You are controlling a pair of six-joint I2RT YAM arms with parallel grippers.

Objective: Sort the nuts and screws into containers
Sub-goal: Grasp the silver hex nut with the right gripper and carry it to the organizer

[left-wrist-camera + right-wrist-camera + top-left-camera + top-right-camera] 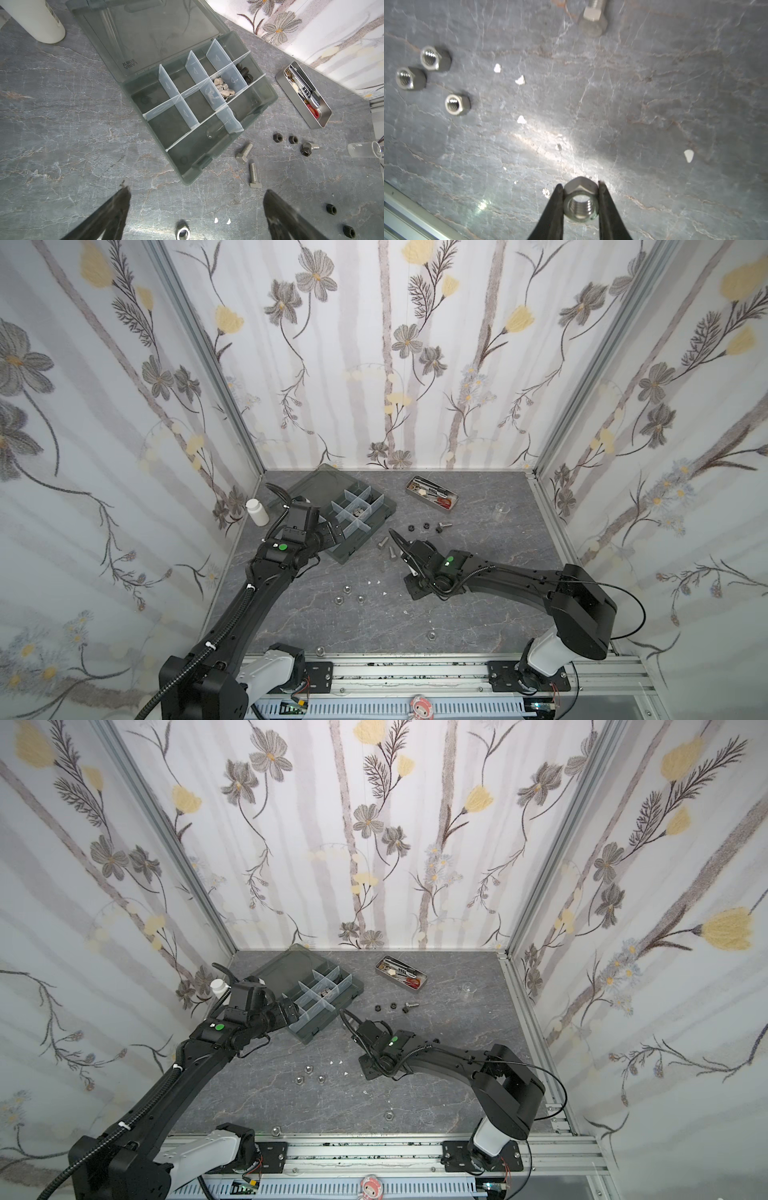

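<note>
Three walls box this scene in: the back wall (pixel 386 364), the left wall (pixel 83 427) and the right wall (pixel 673 439), all papered white with pale grey stripes, grey-brown blossoms and soft yellow flowers on thin dark stems. Aluminium runs up both rear corners, the left post (pixel 205 352) and the right post (pixel 592 364). Down below, the tabletop (pixel 332 630) is dark grey stone-look with pale cracked veins, and small white flecks (pixel 520 80) dot it. A bright glare (pixel 548 143) shines off it. Along the front edge runs a silver rail (pixel 415 670).
</note>
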